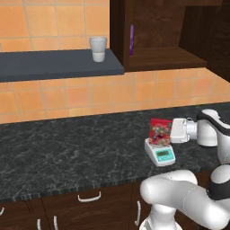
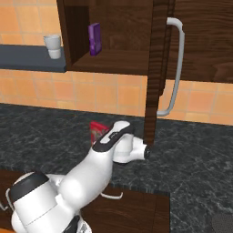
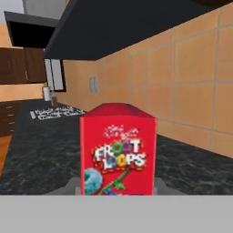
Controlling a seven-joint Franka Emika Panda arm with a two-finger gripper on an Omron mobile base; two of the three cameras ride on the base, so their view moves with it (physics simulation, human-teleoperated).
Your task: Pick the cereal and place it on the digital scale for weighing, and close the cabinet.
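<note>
In your left base view, the cereal stands upright on the digital scale on the dark desk; the gripper is at its right edge, its opening unclear. A white cup sits on the shelf.

In your right base view, the cabinet door stands open beside a purple item.

Your hand view reads "FROOT LOOPS".

the dark marbled worktop carries the digital scale near its front edge, with the cereal upright on the scale. a grey wall shelf carries a white cup. the cabinet floor holds a purple item.
</note>
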